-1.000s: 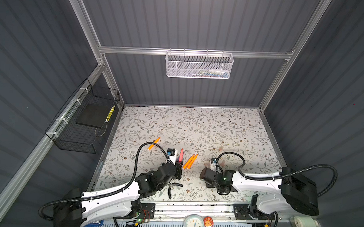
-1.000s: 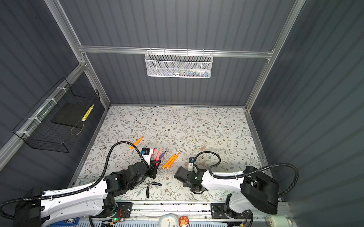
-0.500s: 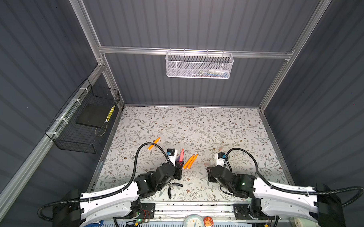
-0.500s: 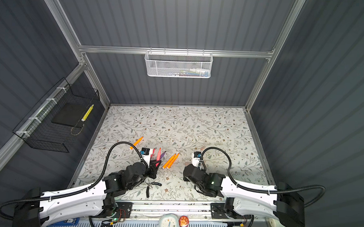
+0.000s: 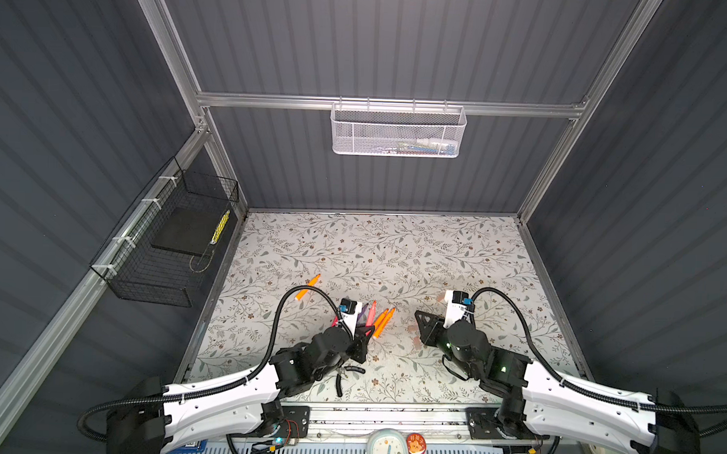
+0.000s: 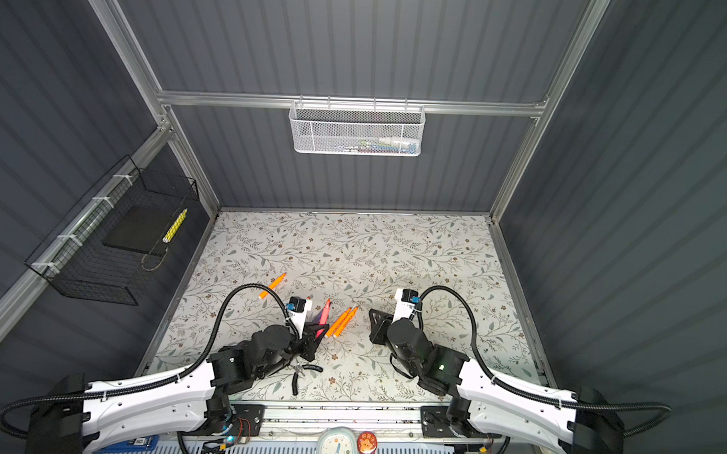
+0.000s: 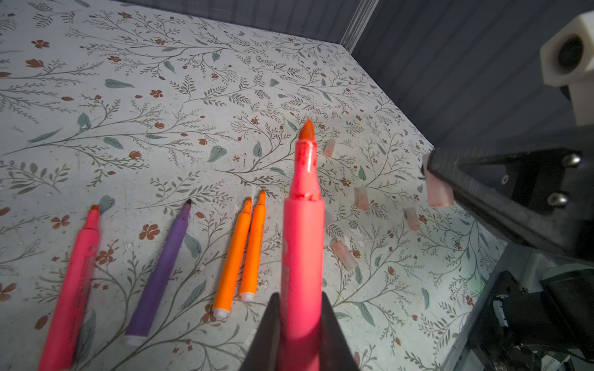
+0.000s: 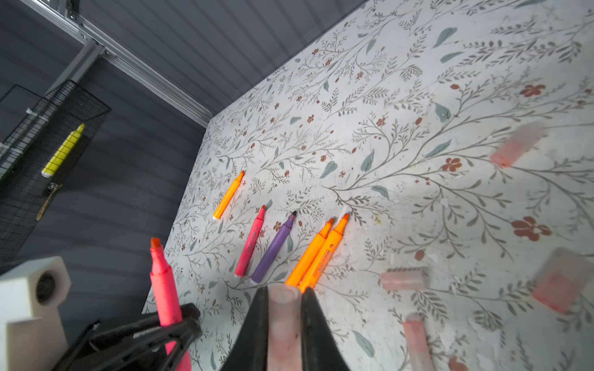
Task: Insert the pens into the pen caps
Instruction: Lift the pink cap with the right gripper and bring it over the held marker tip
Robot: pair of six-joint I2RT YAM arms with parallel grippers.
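Over the floral worktop (image 5: 394,245), my left pincer (image 7: 299,300) clamps a slim pink-red marker pen (image 7: 303,244); my right pincer (image 8: 284,294) grips a translucent pale-pink cap (image 8: 284,324).

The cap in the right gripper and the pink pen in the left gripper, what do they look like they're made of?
The held cap: probably plastic, milky and translucent, pale pink with darker stains showing inside. The held pink pen: probably smooth opaque plastic with a slight sheen; its neck is glossier and see-through. Its orange-red tip looks matte, likely felt.
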